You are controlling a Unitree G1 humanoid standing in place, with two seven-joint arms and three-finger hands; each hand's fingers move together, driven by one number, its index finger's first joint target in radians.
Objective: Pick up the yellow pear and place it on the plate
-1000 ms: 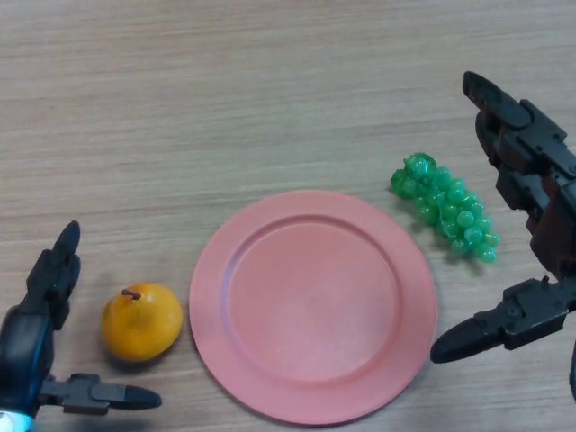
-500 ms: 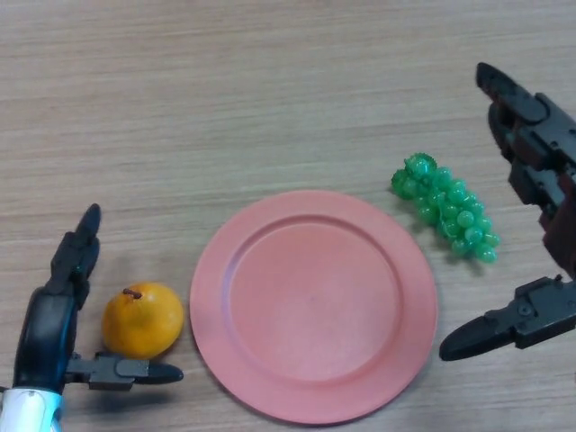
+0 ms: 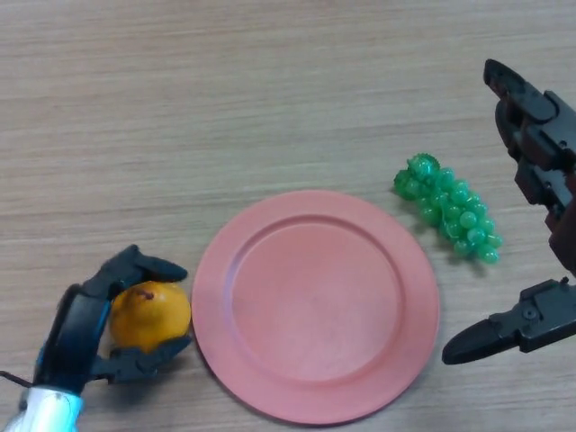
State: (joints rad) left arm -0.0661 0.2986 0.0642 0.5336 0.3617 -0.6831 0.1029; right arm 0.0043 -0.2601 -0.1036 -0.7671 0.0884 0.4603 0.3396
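The yellow pear (image 3: 151,315), orange-yellow with a short brown stem, rests on the wooden table just left of the pink plate (image 3: 315,304). My left hand (image 3: 83,327) is wrapped around it, fingers curled over its far side and thumb under its near side. The plate lies flat at the centre with nothing on it. At the right edge my right hand (image 3: 540,153) hangs open, fingers spread wide, away from the pear.
A bunch of green grapes (image 3: 448,209) lies on the table to the right of the plate, close to my right hand. Bare wooden tabletop (image 3: 225,99) stretches across the far half of the view.
My left hand moved right up to the pear and closed its fingers and thumb around it. The right hand drifted slightly right and stayed open.
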